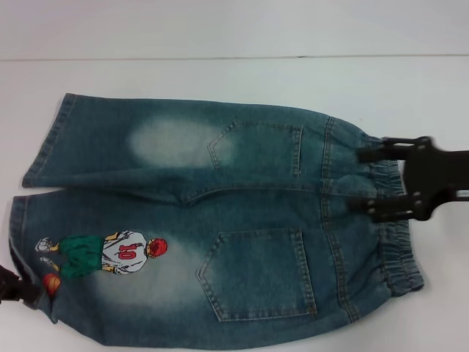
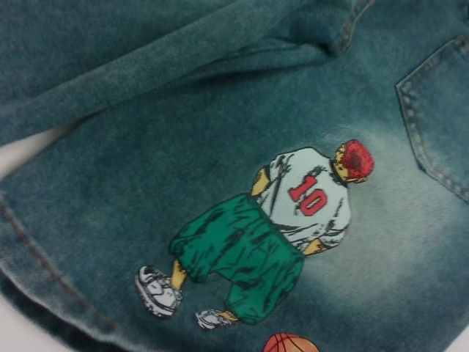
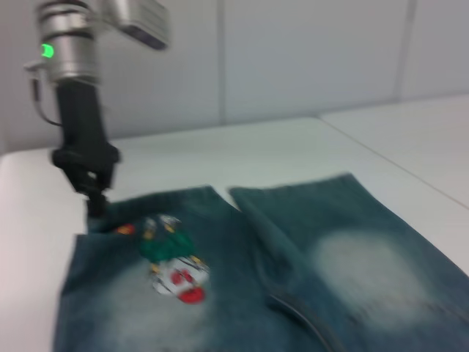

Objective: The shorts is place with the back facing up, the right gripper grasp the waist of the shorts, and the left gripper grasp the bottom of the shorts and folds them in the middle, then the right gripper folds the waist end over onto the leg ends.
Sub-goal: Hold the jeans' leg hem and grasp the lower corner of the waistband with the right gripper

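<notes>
- Head view: the shorts lie flat on the white table, back pockets up, legs pointing toward the robot's left and the waist toward its right.
- The right gripper sits over the waist, its two black fingers spread apart, one at the far part of the ruffled band and one nearer the middle, not clenched on the cloth.
- The left gripper is at the hem of the near leg, beside the orange ball print; its fingers are clenched.
- The player print lies on that same near leg, between the hem and the near pocket.
- Left wrist view: denim fills most of the frame, with the player print in a number 10 shirt and green shorts, the ball just past it, and a pocket corner.
- Right wrist view: the left gripper hangs upright with its tip at the hem of the printed leg; its fingers are clenched. The other leg lies alongside.
</notes>
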Motion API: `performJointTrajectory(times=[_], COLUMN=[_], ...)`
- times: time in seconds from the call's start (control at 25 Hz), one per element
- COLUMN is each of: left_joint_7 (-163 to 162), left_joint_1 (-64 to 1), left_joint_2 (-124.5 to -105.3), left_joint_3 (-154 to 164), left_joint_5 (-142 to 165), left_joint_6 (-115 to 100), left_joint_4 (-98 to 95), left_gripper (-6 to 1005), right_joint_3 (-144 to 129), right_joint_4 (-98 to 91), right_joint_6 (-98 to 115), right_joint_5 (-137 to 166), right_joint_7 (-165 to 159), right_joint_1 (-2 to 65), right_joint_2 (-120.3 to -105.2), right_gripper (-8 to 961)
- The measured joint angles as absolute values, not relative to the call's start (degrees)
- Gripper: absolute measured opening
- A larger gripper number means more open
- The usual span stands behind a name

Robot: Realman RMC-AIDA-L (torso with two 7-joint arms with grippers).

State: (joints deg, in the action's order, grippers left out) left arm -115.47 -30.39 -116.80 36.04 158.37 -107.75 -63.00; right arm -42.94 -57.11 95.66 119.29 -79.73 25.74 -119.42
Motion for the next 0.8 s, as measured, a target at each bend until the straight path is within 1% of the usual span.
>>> performJointTrajectory(times=[0.12, 0.24, 0.4, 0.6, 0.8], left_joint_7=[-115.39, -115.41, -115.67, -115.40, -115.18], left_joint_1=[-30.41, -30.49, -30.82, -31.04, -30.73], left_joint_2=[-116.95, -116.96, -116.81, -116.85, -116.94], left_joint_3=[36.11, 36.07, 36.20, 36.21, 36.76], left_joint_5=[158.38, 158.28, 158.43, 158.52, 158.52], left_joint_6=[-106.87, -106.49, -106.09, -106.13, -106.31], left_joint_4=[-62.91, -62.66, -62.12, -61.49, -61.38], left_gripper=[-1, -1, -2, 1, 1], right_joint_3=[-42.82, -42.46, -42.65, -43.47, -47.25], right_joint_4=[-64.42, -69.28, -70.19, -69.10, -68.97], right_joint_6=[96.82, 98.91, 103.18, 108.37, 110.39], right_joint_5=[121.74, 127.50, 139.48, 150.13, 153.63], right_joint_7=[-87.19, -94.13, -101.22, -104.97, -107.90], right_joint_1=[23.40, 23.36, 27.27, 31.78, 32.57], right_joint_2=[-119.37, -119.18, -118.63, -119.13, -119.33], right_gripper=[871, 865, 857, 846, 835])
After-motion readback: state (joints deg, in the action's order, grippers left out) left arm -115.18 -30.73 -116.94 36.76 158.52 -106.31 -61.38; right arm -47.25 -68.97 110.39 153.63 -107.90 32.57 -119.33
